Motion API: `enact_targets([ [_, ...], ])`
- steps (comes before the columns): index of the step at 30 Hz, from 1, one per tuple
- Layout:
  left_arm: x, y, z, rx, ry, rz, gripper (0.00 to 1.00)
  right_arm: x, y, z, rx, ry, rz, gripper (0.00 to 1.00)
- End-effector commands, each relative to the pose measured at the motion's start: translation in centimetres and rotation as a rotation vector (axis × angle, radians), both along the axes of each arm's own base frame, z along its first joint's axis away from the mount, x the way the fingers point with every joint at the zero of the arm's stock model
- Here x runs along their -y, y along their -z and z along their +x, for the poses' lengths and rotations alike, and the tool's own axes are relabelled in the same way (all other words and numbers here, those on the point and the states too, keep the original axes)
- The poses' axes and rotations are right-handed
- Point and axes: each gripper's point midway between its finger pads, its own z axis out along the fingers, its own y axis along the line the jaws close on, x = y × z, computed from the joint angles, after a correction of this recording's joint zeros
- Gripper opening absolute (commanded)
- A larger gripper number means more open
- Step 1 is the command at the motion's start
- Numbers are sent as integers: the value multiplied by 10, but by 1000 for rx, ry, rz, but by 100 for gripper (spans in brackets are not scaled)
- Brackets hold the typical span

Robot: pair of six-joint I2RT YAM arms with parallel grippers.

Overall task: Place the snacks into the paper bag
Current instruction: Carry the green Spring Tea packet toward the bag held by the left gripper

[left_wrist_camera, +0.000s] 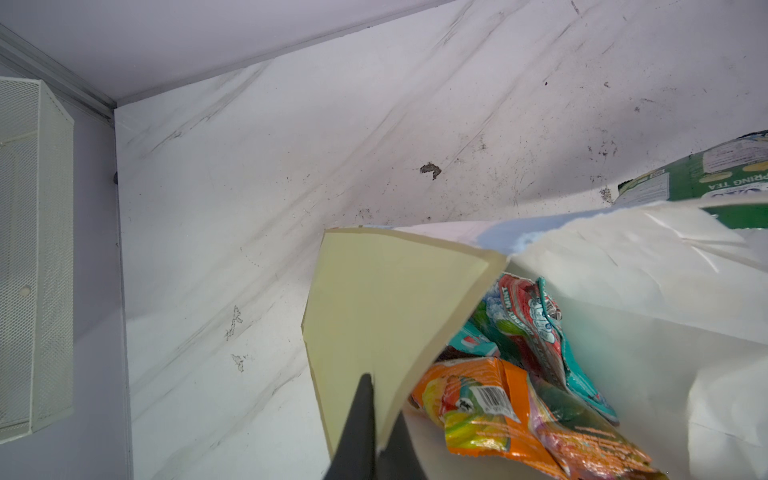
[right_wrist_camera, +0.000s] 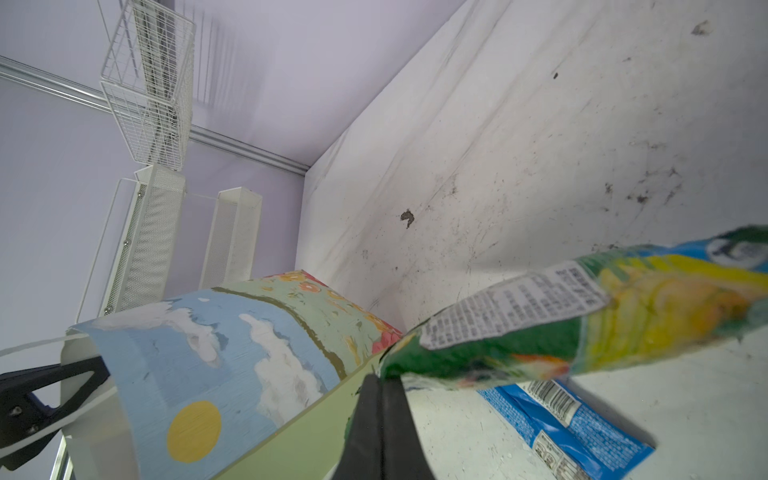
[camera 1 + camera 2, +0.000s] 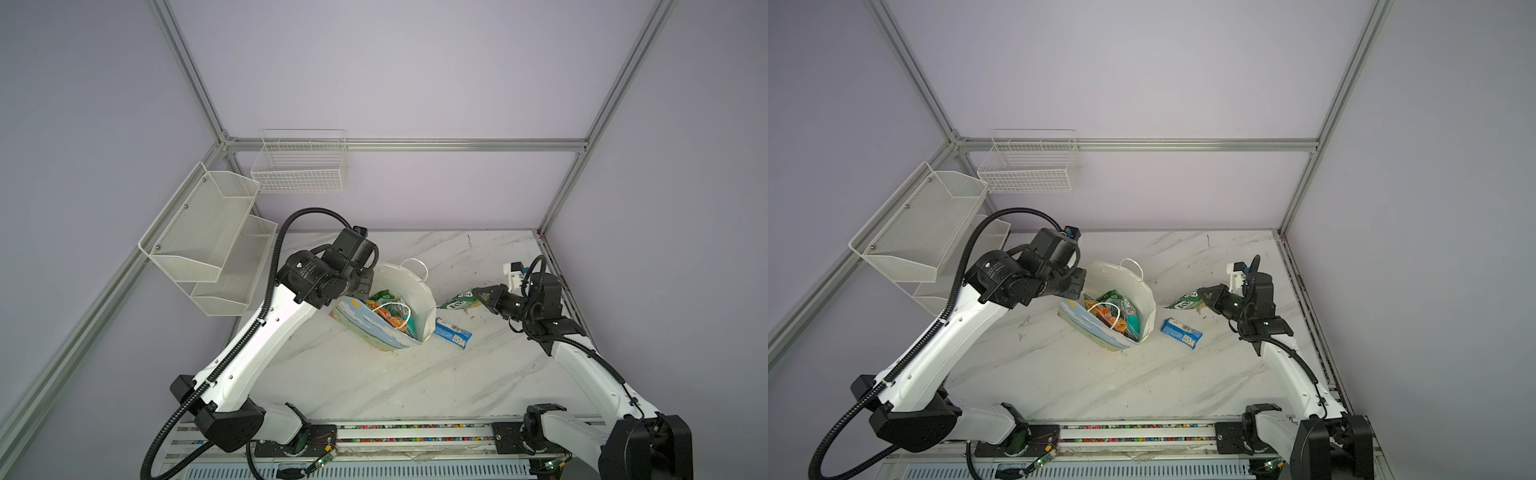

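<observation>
One white marble desk (image 3: 374, 374) fills the cell floor in both top views; two white-and-black arms reach over it from the near edge, the left arm (image 3: 257, 332) from 7 o'clock and the right arm (image 3: 582, 365) from 5; a two-tier mesh rack (image 3: 199, 232) hangs on the wall at 10 o'clock; a wire basket (image 3: 299, 166) hangs on the back wall at 11.

The bag (image 3: 422, 299) sits just past the desk's middle, mouth open toward the top camera, sky, clouds and a yellow sun printed on its outside. The left hand (image 1: 380, 399) is at the bag's 9 o'clock, clamped tight on a flap of its rim, the paper pinched between the fingers. The right hand (image 2: 376, 380) is at the bag's 3 o'clock, closed on one corner of a green packet (image 3: 457, 302); that packet sticks out from the fingers toward the bag, outside it and near its right wall.

A blue packet (image 3: 453, 332) lies flat on the desk at the bag's 4 o'clock, just beside its wall.

Inside the bag lie several snacks: an orange packet (image 1: 478, 407), a teal packet (image 1: 582, 382) and a second green packet (image 3: 380, 297). One cord handle (image 3: 390, 304) droops over them; the other handle (image 3: 415, 259) stands off the far rim at 12 o'clock.
</observation>
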Motion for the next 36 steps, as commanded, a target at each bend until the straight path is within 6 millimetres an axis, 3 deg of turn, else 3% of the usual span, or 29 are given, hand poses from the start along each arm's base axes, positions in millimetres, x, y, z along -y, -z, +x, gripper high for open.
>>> enact_targets([
  [1,-1,-36,5,110,-23,-70,0,-3,-35,-1,78,-15,34,0],
  [36,-1,-35,5,109,-26,-67,0,-14,-142,-37,258,-89,222,0],
])
